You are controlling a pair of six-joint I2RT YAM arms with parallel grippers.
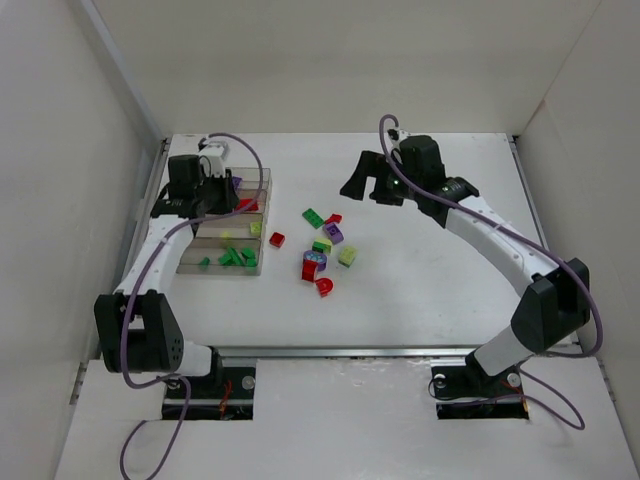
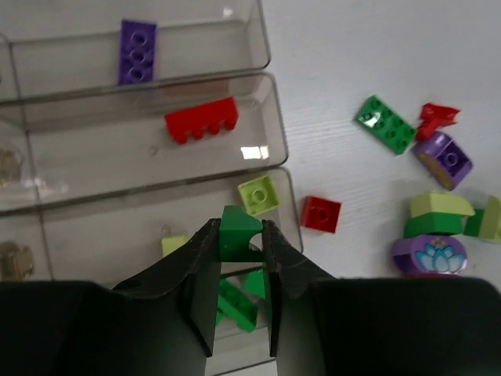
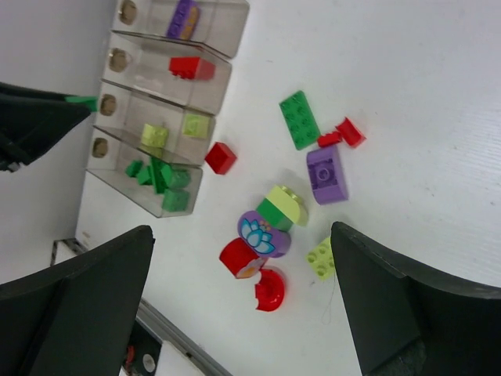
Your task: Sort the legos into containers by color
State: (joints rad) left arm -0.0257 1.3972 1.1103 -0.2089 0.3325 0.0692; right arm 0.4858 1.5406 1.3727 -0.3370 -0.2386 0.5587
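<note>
The clear organizer box (image 1: 268,178) lies at the left, with four rows. In the left wrist view the box (image 2: 94,157) holds a purple brick (image 2: 137,51), a red brick (image 2: 202,121), a yellow-green brick (image 2: 260,194) and dark green bricks (image 2: 239,301), one colour per row. My left gripper (image 2: 239,243) is shut on a dark green brick (image 2: 239,231) and holds it above the lower rows. My right gripper (image 3: 241,229) is open and empty, high above the loose legos (image 1: 322,245) in the table's middle.
Loose pieces on the table are a green plate (image 3: 300,119), a small red piece (image 3: 348,131), a purple brick (image 3: 326,174), a red square (image 3: 221,157), a yellow-green brick (image 3: 321,258), a purple lotus piece (image 3: 262,233) and red curved pieces (image 3: 268,290). White walls enclose the table.
</note>
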